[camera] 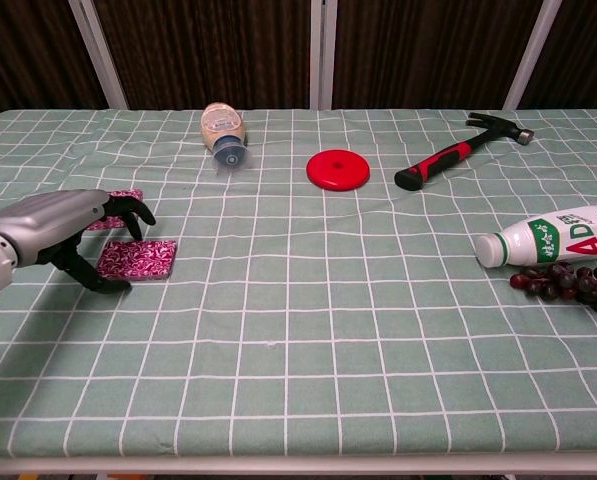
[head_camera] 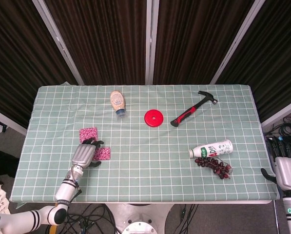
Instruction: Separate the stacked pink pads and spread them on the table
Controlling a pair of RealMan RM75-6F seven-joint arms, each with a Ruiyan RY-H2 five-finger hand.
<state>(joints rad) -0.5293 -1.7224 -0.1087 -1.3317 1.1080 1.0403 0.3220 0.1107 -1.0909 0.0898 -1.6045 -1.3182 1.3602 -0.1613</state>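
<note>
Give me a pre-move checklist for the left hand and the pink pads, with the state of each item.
1. Two pads lie apart on the table, near pad and far pad: ok.
2. Left hand holds nothing: ok.
3. Fingers clear of the near pad: cannot tell, the thumb tip is at its edge.
4. Far pad flat: cannot tell, partly hidden in the chest view.
5. Right hand off the table: ok.
</note>
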